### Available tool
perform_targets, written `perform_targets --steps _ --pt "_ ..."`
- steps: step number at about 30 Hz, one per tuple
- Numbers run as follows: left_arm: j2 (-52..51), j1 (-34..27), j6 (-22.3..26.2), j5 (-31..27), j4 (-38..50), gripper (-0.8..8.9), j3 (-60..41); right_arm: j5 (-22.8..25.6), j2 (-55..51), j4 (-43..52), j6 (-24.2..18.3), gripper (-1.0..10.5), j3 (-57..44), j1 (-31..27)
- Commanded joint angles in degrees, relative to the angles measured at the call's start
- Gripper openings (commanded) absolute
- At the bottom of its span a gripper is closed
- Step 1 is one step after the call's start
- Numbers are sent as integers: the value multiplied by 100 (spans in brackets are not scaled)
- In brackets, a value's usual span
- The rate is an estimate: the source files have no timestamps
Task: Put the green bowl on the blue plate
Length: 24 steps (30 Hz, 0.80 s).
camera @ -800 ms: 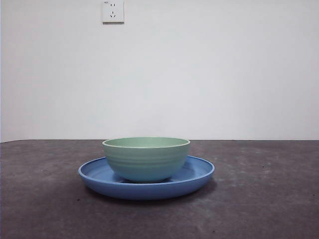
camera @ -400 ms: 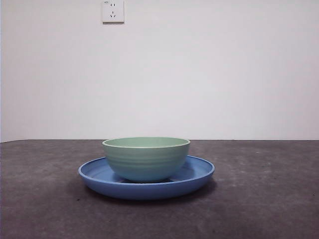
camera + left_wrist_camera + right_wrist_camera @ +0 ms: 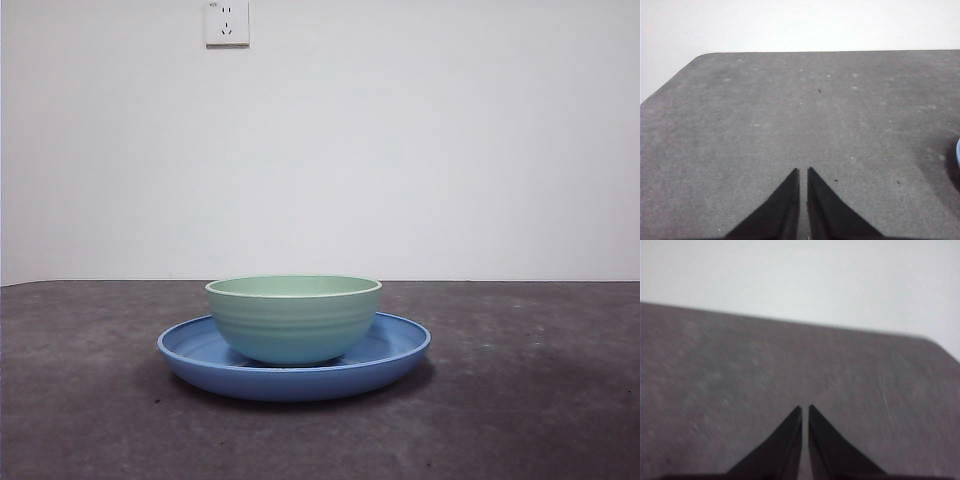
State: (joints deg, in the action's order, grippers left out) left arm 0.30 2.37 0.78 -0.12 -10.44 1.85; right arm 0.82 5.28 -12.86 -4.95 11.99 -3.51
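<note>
Green bowl (image 3: 293, 318) sits upright inside the blue plate (image 3: 200, 352), resting on the plate's floor, roughly centred, plate rim showing clear on both sides. Bowl's interior not visible from this low front angle; only the pale inner lip shows, so its contents cannot be told. Plate lies flat on the dark grey table (image 3: 530, 400), about midway between the table's left and right edges as far as the front view shows.

Wall socket (image 3: 227, 22) on the white wall behind, partly cut off at the frame's upper limit.

Left gripper (image 3: 803, 171): jaws pressed nearly together, only a thin slit between the tips, nothing held. It hangs over bare table, pointing toward the far edge and a rounded table corner. A thin blue sliver at the frame's margin (image 3: 958, 152) is probably the plate's rim, mostly cut off.

Right gripper (image 3: 805, 408): jaws likewise closed to a narrow slit, empty, above bare table near another corner. This view is blurred; surface detail hard to make out.

Neither arm appears in the front view.
</note>
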Motion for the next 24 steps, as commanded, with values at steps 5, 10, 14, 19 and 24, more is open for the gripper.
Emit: perform_targets --steps 5,10,14,19,24 --pt "-11 0 66 -33 -44 24 -118 48 -509 85 197 20 -743 -4" --pt "-11 0 66 -33 -44 24 -118 50 -507 186 199 20 -1091 -4" --pt "-11 0 66 -33 -42 24 -118 66 -507 393 197 20 -1137 44" --pt "-11 0 66 -33 -42 24 -116 70 -507 321 199 20 -1137 249" --pt "-11 0 66 -33 -42 24 -118 48 -507 245 225 20 -1137 315"
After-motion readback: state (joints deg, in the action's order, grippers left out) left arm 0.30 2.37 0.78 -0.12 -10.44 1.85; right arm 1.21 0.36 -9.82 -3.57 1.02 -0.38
